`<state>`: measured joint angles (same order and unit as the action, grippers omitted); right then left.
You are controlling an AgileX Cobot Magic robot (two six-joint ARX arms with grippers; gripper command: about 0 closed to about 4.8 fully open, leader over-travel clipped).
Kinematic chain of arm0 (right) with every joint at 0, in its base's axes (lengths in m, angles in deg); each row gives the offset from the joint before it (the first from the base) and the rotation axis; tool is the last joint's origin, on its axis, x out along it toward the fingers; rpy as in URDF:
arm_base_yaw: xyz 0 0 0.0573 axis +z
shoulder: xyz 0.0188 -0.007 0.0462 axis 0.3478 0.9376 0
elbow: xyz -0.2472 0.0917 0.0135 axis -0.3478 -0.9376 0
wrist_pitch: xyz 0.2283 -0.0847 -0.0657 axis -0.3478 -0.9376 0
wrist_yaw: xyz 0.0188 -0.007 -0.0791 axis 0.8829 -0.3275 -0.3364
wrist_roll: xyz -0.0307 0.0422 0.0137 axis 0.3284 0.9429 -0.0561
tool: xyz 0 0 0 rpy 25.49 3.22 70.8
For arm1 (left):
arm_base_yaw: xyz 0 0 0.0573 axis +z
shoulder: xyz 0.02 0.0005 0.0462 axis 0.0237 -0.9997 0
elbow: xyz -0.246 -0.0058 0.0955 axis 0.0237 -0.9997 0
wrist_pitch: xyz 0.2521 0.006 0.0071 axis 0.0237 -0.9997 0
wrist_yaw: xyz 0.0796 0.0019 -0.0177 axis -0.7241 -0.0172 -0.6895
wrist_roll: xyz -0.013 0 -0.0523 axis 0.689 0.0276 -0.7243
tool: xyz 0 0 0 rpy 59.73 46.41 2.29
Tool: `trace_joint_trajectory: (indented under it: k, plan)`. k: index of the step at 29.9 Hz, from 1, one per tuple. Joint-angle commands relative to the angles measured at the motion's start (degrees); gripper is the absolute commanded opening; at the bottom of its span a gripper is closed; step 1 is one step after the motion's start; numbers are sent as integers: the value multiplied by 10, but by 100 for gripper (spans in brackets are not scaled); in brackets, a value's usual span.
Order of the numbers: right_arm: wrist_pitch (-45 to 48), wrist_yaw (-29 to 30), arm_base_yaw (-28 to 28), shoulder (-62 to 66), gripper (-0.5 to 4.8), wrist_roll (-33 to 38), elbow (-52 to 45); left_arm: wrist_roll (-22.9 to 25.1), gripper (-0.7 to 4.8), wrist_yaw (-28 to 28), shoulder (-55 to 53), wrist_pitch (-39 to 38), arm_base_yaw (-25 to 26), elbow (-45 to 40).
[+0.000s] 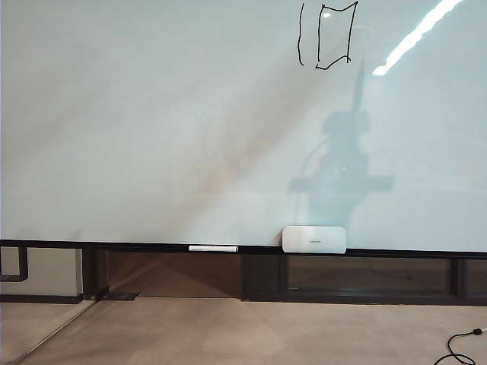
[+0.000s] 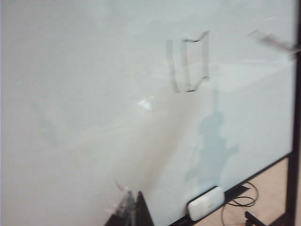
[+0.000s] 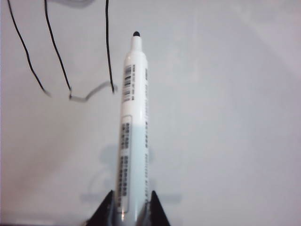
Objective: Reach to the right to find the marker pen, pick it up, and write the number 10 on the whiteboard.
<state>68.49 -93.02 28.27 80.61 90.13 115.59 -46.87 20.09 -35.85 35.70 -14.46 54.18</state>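
The whiteboard (image 1: 152,137) fills the exterior view, with the number 10 (image 1: 327,34) drawn in thin black lines near its top right. Neither arm shows there, only a faint reflection. In the right wrist view my right gripper (image 3: 130,207) is shut on the marker pen (image 3: 134,117), a white barrel with barcodes and a black tip pointing at the board just beside the strokes of the number 10 (image 3: 70,94). In the blurred left wrist view my left gripper (image 2: 133,209) faces the whiteboard (image 2: 70,117); its fingertips stand together with nothing between them. The number 10 (image 2: 188,63) shows there too.
A white rounded box (image 1: 313,239) and a long thin white bar (image 1: 213,248) rest on the board's dark bottom rail (image 1: 114,245). Below is a beige floor with a black cable (image 1: 456,346) at the right. The box (image 2: 205,203) also appears in the left wrist view.
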Motion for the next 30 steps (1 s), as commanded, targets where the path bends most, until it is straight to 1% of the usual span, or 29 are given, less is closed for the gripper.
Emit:
trace_joint_trajectory:
  k: [1, 5, 10, 12, 16, 18, 22, 24, 25, 27, 28, 30]
  plan:
    - [13, -3, -15, -36, -3, -2, -25, -1, -6, -51, 2, 2, 0, 3]
    - [6, -4, -23, -66, -3, -2, -58, -2, -6, -93, -1, -16, 0, 3]
    - [6, -1, -33, -87, -3, -1, -88, -2, -6, -113, -17, -58, 0, 3]
    - [6, -1, -33, -90, -3, -1, -96, -2, -6, -88, -28, -74, 0, 3]
    - [7, 1, -33, -93, -3, -1, -119, -4, -6, 41, -49, -89, 13, 3]
    - [5, -1, -33, -95, -3, -1, -134, -13, -6, 65, -52, -96, 15, 3]
    - [6, -2, -37, -104, -3, 3, -175, -17, -6, 95, -50, -101, 16, 3]
    - [6, -6, -41, -115, -3, 8, -199, -24, -6, 118, -49, -104, 24, 3]
    - [6, -11, -42, -122, -3, 11, -212, -27, -6, 119, -48, -109, 29, 3]
    - [11, -16, -42, -144, -3, 16, -241, -29, -6, 98, -44, -133, 32, 3]
    - [15, -20, -42, -156, -3, 18, -255, -31, -6, 72, -42, -147, 33, 3]
    - [25, -29, -43, -183, -3, 18, -285, -30, -6, 4, -35, -173, 32, 2]
